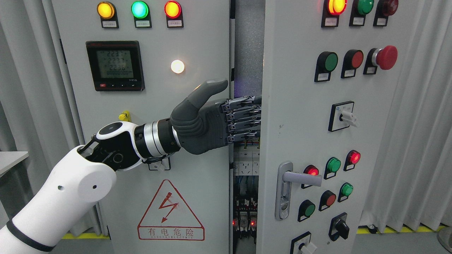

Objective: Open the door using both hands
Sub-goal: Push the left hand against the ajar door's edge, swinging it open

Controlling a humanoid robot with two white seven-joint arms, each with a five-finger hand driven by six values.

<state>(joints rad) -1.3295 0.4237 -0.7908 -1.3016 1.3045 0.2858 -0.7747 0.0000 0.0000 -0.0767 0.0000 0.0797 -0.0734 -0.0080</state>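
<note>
The grey right cabinet door [300,116] stands ajar, with a dark gap [247,53] between it and the left door [197,42]. My left hand [247,118] reaches across from the lower left to that door's left edge. Its four fingers [242,114] hook into the gap around the edge, and their tips are hidden behind the door. The thumb [212,90] sticks up in front of the left door. A silver lever handle [295,176] sits lower on the right door, untouched. My right arm does not show.
Breakers and wiring [245,183] show inside the gap. The right door carries push buttons, lamps and a red mushroom button [386,57]. The left door has a meter [115,66] and a warning triangle [171,211]. Grey curtains [416,141] hang on both sides; a table corner [10,158] is at left.
</note>
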